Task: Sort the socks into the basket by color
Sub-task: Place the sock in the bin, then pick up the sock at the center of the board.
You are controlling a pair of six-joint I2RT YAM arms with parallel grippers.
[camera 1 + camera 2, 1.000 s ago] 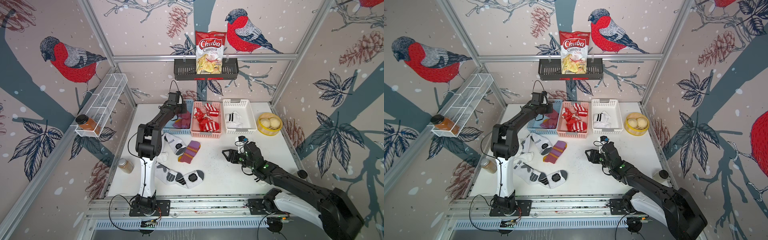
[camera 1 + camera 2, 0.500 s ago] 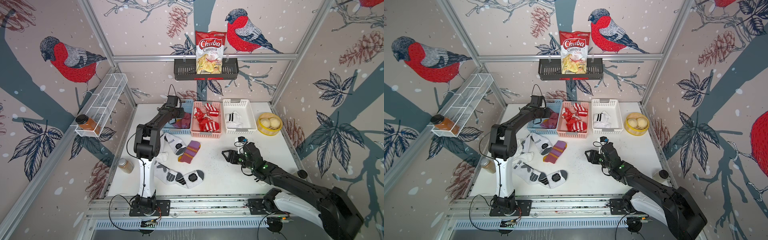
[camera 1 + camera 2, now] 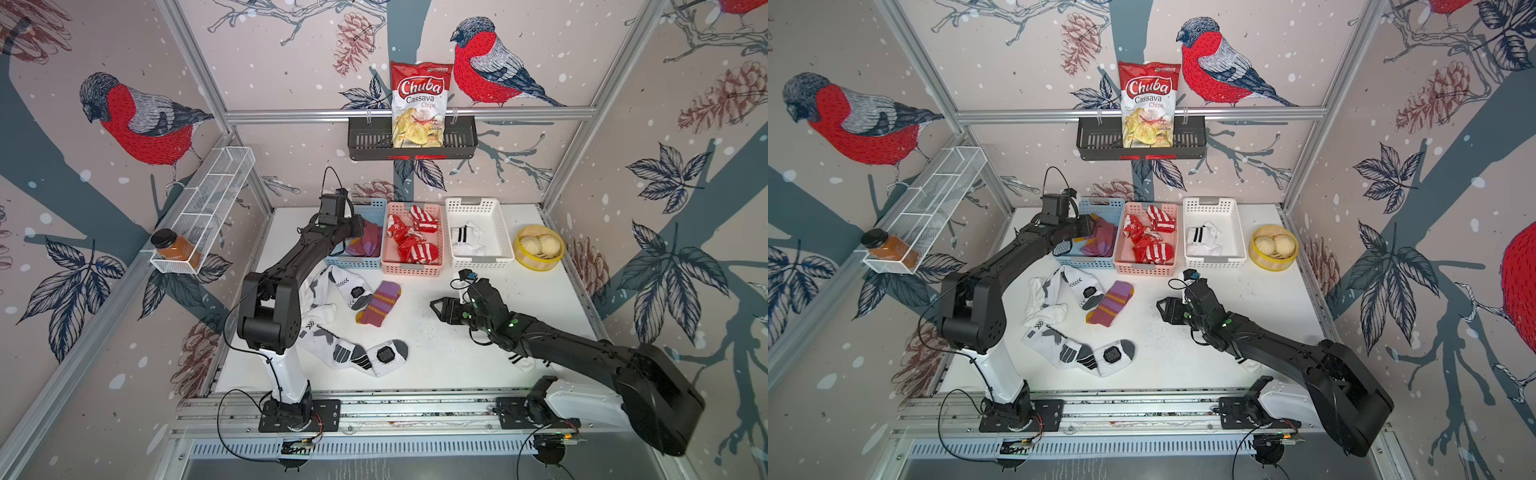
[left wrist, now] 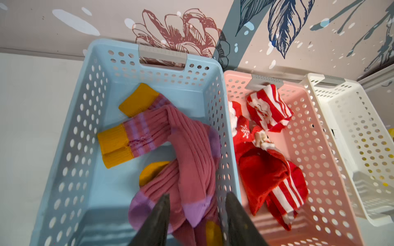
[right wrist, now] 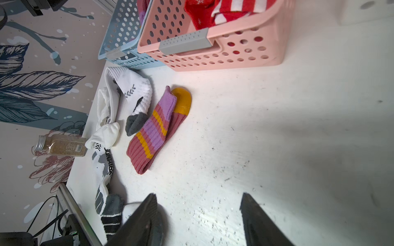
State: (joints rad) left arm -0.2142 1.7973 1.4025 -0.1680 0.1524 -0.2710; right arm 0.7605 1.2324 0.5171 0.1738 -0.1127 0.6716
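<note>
Three perforated plastic baskets, rectangular with grey handle strips, stand along the far edge of the tabletop. The blue basket, nearest the far-left corner, holds ribbed maroon socks with lilac bands and toes and mustard cuffs, heaped over one another. The left end effector hangs over that heap with its dark, tapered fingers apart. Whether they touch the knit beneath cannot be told, and the sock nearest them is blurred.

Near the left edge, grey-patched socks, white with chevron marks, sprawl on the tabletop, partly hidden behind the left arm. Just beside them lies a flat striped sock, maroon and lilac with mustard bars.

The pink basket holds crumpled red socks with white stripes and snowflakes. The white basket holds a white black-striped sock.

The right end effector hovers over bare, scuffed tabletop, fingers wide apart, clamping nothing. Toward the near-right corner, a covered sock, white with black stripes, peeks from under the right arm.
</note>
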